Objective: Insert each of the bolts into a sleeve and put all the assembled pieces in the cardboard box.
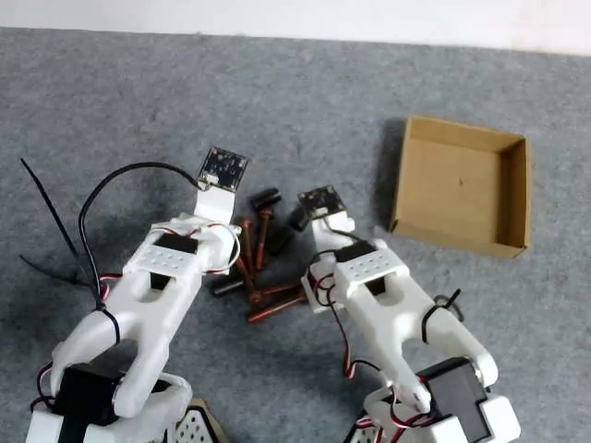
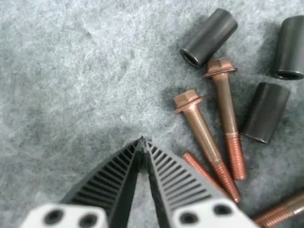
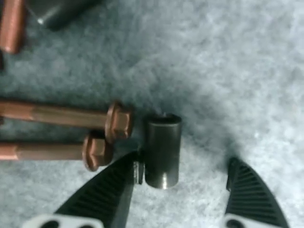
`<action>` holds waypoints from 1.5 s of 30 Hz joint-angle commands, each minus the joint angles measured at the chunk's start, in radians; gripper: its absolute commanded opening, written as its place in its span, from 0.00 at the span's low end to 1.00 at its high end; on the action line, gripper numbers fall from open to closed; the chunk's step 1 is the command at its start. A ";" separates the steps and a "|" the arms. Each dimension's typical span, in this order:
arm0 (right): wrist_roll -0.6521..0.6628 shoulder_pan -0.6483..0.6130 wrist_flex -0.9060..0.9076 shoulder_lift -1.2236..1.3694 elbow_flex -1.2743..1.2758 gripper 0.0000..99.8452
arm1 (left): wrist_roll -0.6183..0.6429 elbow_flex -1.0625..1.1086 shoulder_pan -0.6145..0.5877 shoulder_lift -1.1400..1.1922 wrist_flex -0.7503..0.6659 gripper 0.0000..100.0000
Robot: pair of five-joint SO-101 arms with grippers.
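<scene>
Copper bolts [image 1: 263, 238] and black sleeves [image 1: 279, 239] lie in a loose pile on the grey felt between my two arms. My left gripper [image 2: 142, 141] is shut with nothing in it, its tips on bare felt just beside two bolts [image 2: 205, 138] and three sleeves [image 2: 209, 37]. My right gripper [image 3: 184, 161] is open around one black sleeve [image 3: 162, 151] lying on the felt. That sleeve rests against one finger [image 3: 116, 187], and the heads of two bolts [image 3: 61, 115] lie next to it. The cardboard box [image 1: 462, 185] stands empty at the right.
The left arm [image 1: 171, 268] and the right arm [image 1: 369, 272] stand close together over the pile. Black cables [image 1: 55, 231] trail at the left. Open felt lies between the pile and the box. The table's far edge runs along the back.
</scene>
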 commanded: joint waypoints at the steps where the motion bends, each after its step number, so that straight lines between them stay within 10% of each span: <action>1: 0.021 -0.053 -0.070 0.019 -0.042 0.27 | 0.002 -0.045 0.010 -0.004 -0.020 0.01; 45: 0.015 -0.073 -0.067 0.022 -0.077 0.19 | 0.002 -0.045 0.012 -0.004 -0.020 0.01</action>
